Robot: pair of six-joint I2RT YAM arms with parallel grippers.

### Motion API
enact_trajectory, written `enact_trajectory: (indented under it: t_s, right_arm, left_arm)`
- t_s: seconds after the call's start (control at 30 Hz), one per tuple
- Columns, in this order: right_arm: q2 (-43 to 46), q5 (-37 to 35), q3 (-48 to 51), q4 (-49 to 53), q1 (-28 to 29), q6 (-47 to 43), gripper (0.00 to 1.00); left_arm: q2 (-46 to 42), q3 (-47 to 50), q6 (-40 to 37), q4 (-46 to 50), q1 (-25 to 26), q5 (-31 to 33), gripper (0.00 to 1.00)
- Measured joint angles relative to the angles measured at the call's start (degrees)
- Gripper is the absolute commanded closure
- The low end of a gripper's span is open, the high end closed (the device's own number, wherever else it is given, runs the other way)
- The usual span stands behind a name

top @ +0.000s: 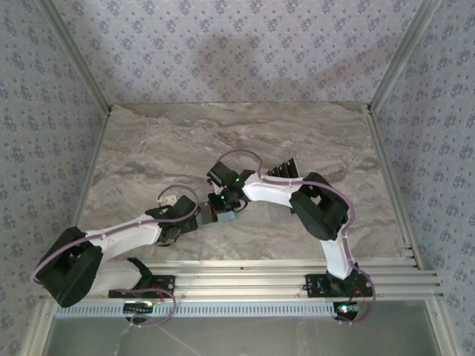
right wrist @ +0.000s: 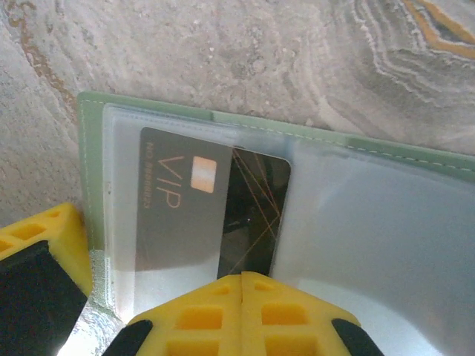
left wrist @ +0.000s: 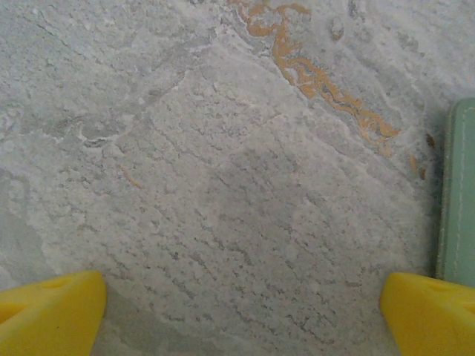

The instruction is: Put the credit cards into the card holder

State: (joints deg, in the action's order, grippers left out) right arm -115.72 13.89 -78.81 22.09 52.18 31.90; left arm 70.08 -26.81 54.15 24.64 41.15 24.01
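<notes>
right gripper point(right wrist: 243, 297): shut, empty, over dark grey VIP credit card point(right wrist: 178, 215) | long axis: ahead, into sage-green card holder point(right wrist: 93, 148) | left gripper point(left wrist: 241, 308): released

A robot lab test booth: wallpapered walls point(top: 223, 44), marble-look tabletop point(top: 223, 133), aluminium rail point(top: 260, 282).

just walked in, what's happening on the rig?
The right pincer is shut and empty over a card, which sits under the clear sleeve of the green holder. The left pincer hovers open over the table beside the holder's edge, holding nothing.
</notes>
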Motion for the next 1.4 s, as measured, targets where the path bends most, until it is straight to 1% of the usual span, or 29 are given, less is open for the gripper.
enact_trajectory:
  t_s: [0.17, 0.4, 0.67, 0.9, 1.07, 1.4]
  right_arm:
    - [0.2, -0.2, 0.2, 0.0, -0.3, 0.0, 0.93]
    - [0.7, -1.1, 2.5, -0.5, -2.3, 0.0, 0.94]
    - [2.3, -1.2, 5.6, -3.7, -2.6, 0.0, 0.94]
    - [4.0, -2.0, 7.6, -3.7, -2.9, 0.7, 0.94]
    - [4.7, -2.6, 7.8, -3.0, -2.9, 0.8, 0.94]
    - [5.0, -2.8, 6.3, -1.9, -2.4, 0.6, 0.94]
  left_arm:
    - [-1.3, 0.1, 0.4, 0.6, 0.0, 0.0, 0.04]
    - [-1.7, 0.2, 0.6, 0.8, 0.0, 0.5, 0.04]
    - [-0.1, 0.1, 0.6, 0.2, 0.0, 0.9, 0.04]
    - [1.3, -0.6, 0.2, -0.2, 0.0, 1.1, 0.04]
    - [2.7, -1.7, -0.5, 0.3, 0.0, 1.1, 0.04]
    - [2.8, -1.7, -0.7, 0.2, 0.0, 1.1, 0.04]
